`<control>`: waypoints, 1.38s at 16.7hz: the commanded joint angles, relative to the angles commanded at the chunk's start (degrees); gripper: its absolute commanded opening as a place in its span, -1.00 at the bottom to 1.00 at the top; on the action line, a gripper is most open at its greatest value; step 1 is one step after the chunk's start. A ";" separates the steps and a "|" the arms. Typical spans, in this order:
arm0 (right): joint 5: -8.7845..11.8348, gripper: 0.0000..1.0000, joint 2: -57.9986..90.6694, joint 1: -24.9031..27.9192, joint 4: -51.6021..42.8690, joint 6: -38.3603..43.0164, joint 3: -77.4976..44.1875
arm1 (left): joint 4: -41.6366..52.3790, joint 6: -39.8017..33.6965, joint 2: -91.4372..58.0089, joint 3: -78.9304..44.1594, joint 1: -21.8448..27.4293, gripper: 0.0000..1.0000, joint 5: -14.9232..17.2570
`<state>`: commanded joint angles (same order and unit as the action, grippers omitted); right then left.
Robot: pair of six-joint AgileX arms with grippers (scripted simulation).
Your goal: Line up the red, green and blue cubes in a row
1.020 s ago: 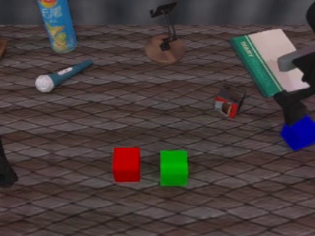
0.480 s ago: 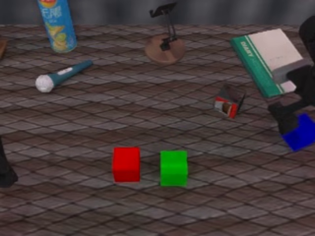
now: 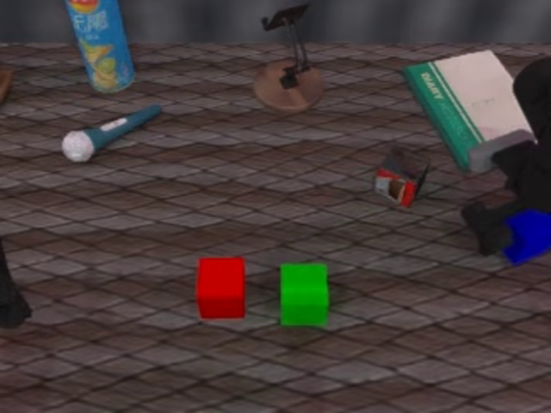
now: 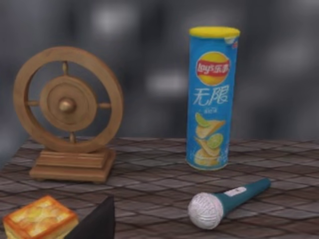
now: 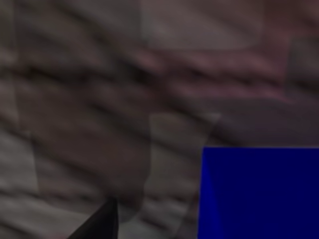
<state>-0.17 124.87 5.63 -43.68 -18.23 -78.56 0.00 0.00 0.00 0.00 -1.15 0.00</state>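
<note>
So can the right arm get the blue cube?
Probably yes. The right gripper is already right at the blue cube near the table's right edge, with nothing between them; whether it grips the cube isn't clear.

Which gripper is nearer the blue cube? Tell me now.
Right. The right gripper is right at the blue cube, near the table's right edge. The left arm sits at the far left edge, beyond the red cube and green cube.

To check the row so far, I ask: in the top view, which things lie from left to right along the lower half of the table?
left arm → red cube → green cube → right gripper → blue cube
</note>
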 joint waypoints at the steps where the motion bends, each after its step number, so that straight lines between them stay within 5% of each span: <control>1: 0.00 1.00 0.00 0.00 0.00 0.00 0.00 | 0.00 0.00 0.00 0.00 0.00 1.00 0.00; 14: 0.00 -0.96 0.00 0.00 0.00 0.00 0.00 | 0.00 0.00 0.00 0.00 0.00 1.00 0.00; 23: 0.40 -1.00 -1.51 0.07 -0.71 0.27 -0.39 | 0.00 0.00 0.00 0.00 0.00 1.00 0.00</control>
<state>0.23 123.37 5.70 -44.39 -17.96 -78.95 0.00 0.00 0.00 0.00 -1.15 0.00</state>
